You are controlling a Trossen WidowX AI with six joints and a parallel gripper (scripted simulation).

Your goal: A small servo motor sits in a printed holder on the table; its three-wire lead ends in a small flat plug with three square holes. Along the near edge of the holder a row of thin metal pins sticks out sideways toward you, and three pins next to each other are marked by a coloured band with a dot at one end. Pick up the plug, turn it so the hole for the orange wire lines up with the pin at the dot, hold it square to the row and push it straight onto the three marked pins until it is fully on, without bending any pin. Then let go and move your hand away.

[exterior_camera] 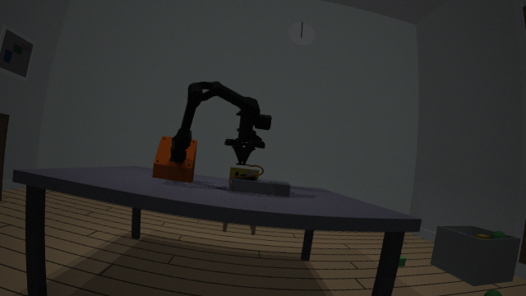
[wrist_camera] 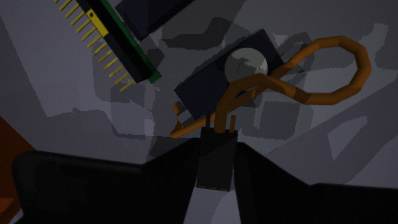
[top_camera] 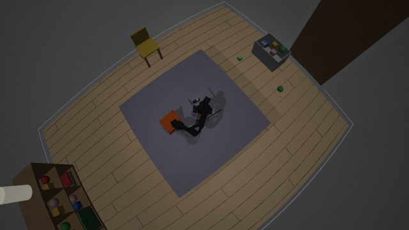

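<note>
My gripper (exterior_camera: 242, 163) is shut on the black plug (wrist_camera: 217, 160) and holds it raised above the grey holder (exterior_camera: 267, 187). In the wrist view the lead leaves the plug's upper end; its other end, plain black, faces the bottom of the view. The orange lead (wrist_camera: 367, 65) loops right. The dark servo (wrist_camera: 200, 95) with its pale round horn (wrist_camera: 246, 65) lies behind the plug. The pin row (wrist_camera: 102, 55) is upper left, apart from the plug, its pins pointing lower left. A yellow band (wrist_camera: 98, 23) has a dark dot near its upper-left end. Individual wire colours are unclear.
The orange base block (top_camera: 167, 124) (exterior_camera: 174, 164) stands left of the holder on the grey-purple table (top_camera: 172, 166) (exterior_camera: 103, 185). A dark block (wrist_camera: 150, 17) lies beside the green board edge (wrist_camera: 120, 30). A yellow chair (exterior_camera: 234, 173) stands behind the table, with an orange wire in front of it.
</note>
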